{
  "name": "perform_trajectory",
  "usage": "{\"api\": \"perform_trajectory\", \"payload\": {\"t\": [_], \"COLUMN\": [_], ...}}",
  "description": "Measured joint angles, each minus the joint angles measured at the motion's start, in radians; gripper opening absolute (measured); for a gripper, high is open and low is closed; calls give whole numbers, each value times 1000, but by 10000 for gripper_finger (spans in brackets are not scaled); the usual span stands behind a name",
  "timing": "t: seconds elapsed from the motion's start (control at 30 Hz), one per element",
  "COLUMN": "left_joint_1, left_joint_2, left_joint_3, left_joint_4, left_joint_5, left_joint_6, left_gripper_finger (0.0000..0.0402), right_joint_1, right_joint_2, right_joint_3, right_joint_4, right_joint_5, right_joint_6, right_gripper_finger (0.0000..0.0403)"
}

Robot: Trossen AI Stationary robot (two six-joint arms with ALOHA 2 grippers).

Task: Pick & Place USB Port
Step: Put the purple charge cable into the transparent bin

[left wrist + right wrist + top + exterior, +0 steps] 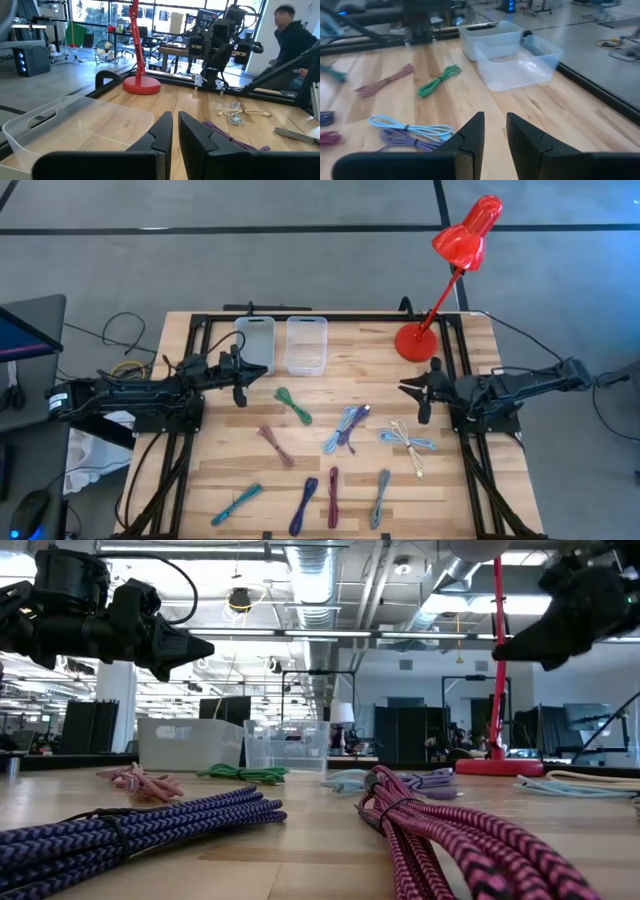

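Left gripper (240,383) empty, fingers nearly together, facing the right gripper (422,398), empty, fingers slightly apart.

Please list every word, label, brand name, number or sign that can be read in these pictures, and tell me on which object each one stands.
Readable text: none in any view.
Red lamp: no label shows.
Two clear bins: no print visible.
Cable bundles, such as the green cable: no tags or writing seen.
Monitor at the table's left: screen lit, content too small to read.
Equipment in the room behind the table: any markings are too blurred to read.
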Motion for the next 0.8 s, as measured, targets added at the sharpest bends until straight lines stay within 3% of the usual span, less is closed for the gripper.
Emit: {"api": "perform_trajectory", "payload": {"t": [0.43, 0.6, 0.8], "left_joint_1": [0, 0, 0], "left_joint_2": [0, 0, 0], "left_joint_3": [0, 0, 0], "left_joint_4": [0, 0, 0], "left_joint_5": [0, 0, 0], "left_joint_6": [0, 0, 0], "left_gripper_finger": [30, 30, 30], "right_joint_1": [2, 2, 11], "right_joint_2": [490, 643, 810], "right_joint_3": [208, 287, 333], "right_joint_4": [5, 12, 15], "right_joint_5": [-79, -186, -244], "right_joint_6": [-54, -48, 9], "right_gripper_finger": [76, 76, 111]}}
